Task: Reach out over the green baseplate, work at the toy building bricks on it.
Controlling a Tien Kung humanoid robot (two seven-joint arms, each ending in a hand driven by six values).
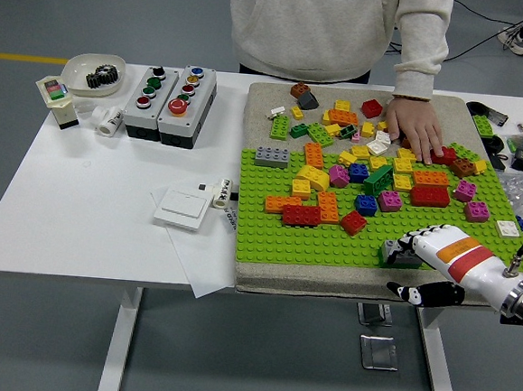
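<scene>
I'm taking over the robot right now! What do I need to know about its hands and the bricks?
Right hand: at the near right corner of the green baseplate, fingers curled on a grey brick that sits at the plate's near edge.
Left hand: not in view.
Person's hand: resting flat on the loose bricks at the far right of the plate.
Bricks: most lie scattered over the plate's far half and middle, among them a red brick and a grey one at the left.
Done: grey brick is on a green one.
Left: whatever building comes next.
</scene>
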